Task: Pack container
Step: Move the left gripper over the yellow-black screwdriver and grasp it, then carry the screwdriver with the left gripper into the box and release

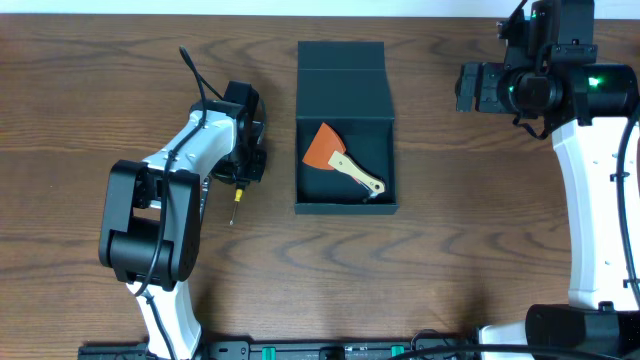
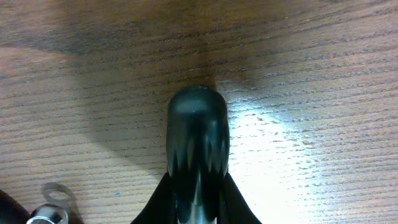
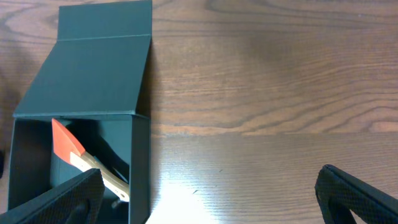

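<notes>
Hidden or unclear: from overhead, the left gripper [image 1: 243,170] covers most of the tool under it. Only a thin yellow-and-black shaft and tip stick out toward the near edge; it looks to be a screwdriver [image 1: 236,200]. In the left wrist view its black ribbed handle [image 2: 198,149] fills the centre, and the shaft is out of frame. A small shiny metal piece [image 2: 48,211] at the lower left corner is cut off, and I cannot tell what it is. In the right wrist view the near side of the container [image 3: 93,81] is cut off by the frame edge.

Pose: the left arm [image 1: 165,195] reaches forward over the table [image 1: 450,250], wrist turned down. Its jaws are clamped on the screwdriver handle, one dark finger [image 2: 155,208] on each side, with the tool lying on the wood. The right arm [image 1: 590,180] stands along the right edge, its head up at the far right corner. The right gripper [image 1: 466,88] faces the container, well apart from it. Its fingers [image 3: 62,199] are spread wide with nothing between them but bare wood.

Around: the container [image 1: 345,135] sits mid-table between the arms, just right of the left gripper. It is open, with the lid flap [image 1: 341,58] laid back on the far side. Inside lies a scraper [image 1: 340,158] with an orange blade and a pale wooden handle, set diagonally.
</notes>
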